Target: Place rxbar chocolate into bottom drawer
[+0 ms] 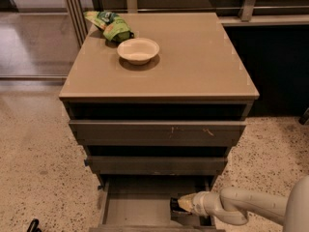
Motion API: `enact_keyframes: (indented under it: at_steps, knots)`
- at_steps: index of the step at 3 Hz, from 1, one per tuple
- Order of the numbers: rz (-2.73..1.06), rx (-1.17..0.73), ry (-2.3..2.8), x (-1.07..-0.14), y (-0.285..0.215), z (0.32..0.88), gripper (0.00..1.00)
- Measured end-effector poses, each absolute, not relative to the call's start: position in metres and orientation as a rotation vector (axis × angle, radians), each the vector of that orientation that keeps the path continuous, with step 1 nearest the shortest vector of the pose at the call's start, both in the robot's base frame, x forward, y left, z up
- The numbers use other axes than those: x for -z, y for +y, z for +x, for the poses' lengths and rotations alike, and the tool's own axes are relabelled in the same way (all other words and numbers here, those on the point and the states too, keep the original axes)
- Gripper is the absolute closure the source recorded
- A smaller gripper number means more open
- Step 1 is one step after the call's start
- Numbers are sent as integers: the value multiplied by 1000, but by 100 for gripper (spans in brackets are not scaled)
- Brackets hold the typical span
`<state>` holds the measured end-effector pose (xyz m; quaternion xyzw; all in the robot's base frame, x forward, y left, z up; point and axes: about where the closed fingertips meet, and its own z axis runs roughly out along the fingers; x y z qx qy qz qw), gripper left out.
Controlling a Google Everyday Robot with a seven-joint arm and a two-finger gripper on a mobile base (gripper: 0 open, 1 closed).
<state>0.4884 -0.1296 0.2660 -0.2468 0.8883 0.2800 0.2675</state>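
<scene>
Rxbar chocolate (174,205) mostly hidden at the tip of the gripper (180,204) low in the bottom drawer (135,210), right side, lettering unreadable; drawer front cut by bottom edge, arm (251,206) by right edge.
</scene>
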Motion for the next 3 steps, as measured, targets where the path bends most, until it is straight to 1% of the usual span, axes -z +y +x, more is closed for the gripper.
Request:
enact_keyframes:
  at_steps: [1, 2, 3]
  knots:
    - [-666, -756, 2397, -266, -130, 488, 27]
    - [-666, -756, 2397, -266, -129, 488, 3]
    - [-666, -756, 2397, -266, -129, 488, 0]
